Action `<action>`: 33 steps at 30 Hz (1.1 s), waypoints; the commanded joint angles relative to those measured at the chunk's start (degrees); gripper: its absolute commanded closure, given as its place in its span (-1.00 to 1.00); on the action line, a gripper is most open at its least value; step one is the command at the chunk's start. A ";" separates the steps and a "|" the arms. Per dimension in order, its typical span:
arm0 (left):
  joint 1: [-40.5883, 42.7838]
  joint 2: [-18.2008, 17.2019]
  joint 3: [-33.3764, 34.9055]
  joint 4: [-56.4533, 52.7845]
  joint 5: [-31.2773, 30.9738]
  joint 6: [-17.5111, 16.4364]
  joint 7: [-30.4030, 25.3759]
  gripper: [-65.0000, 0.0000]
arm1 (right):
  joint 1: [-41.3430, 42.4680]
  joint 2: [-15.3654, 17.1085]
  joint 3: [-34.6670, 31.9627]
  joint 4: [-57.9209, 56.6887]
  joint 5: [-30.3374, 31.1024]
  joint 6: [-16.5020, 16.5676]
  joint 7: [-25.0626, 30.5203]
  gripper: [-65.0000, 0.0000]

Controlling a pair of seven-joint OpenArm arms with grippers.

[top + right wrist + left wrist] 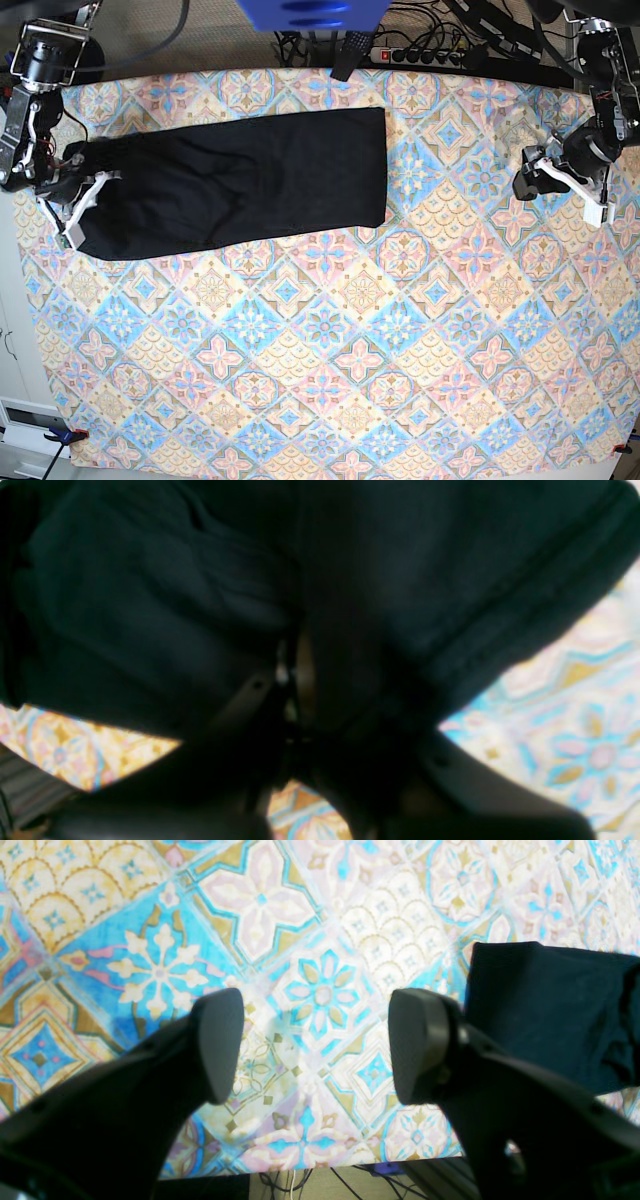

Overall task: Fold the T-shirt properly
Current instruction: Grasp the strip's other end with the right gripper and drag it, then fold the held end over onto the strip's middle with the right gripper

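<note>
T-shirt (240,180), plain black, folded into long flat band

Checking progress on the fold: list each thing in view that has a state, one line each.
T-shirt: folded into a long band, flat on the patterned tablecloth, its end on the base view's left pinched.
Right pincer: shut on the T-shirt's end.
Left pincer: open, empty, above bare cloth beside the T-shirt's other end.
</note>
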 commanded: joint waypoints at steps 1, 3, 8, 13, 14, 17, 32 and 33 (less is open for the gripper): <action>-0.27 -1.08 -0.55 0.97 -0.77 -0.23 -0.83 -0.37 | 0.34 0.79 0.12 3.72 1.58 0.67 0.31 0.97; -0.27 -0.91 -0.55 0.97 -0.77 -0.23 -0.83 -0.37 | -2.74 0.26 0.03 9.35 1.58 0.67 -1.71 0.97; -0.27 -0.82 -0.46 0.97 -0.77 -0.23 -0.83 -0.34 | -5.64 -3.96 -7.17 22.53 1.58 0.67 -2.86 0.97; -0.27 -0.73 -0.11 0.88 -0.68 -0.23 -0.83 -0.09 | -5.46 -7.03 -14.91 28.51 1.58 0.67 -3.21 0.97; -0.27 -0.64 -0.11 0.71 -0.68 -0.23 -0.83 -0.04 | -5.38 -8.18 -15.44 28.51 1.58 0.67 -3.21 0.97; -0.18 0.50 -0.11 0.71 -0.60 -0.23 -0.83 0.11 | -5.29 -12.75 -17.99 28.60 1.58 0.67 -3.21 0.96; -0.27 4.63 1.21 0.80 6.26 -0.15 -0.83 0.20 | 3.24 -16.97 -43.22 25.96 -15.83 0.67 -3.12 0.95; -0.27 4.63 1.21 0.80 6.26 -0.15 -0.83 0.20 | 4.03 -16.97 -45.24 24.73 -17.32 0.67 -3.12 0.95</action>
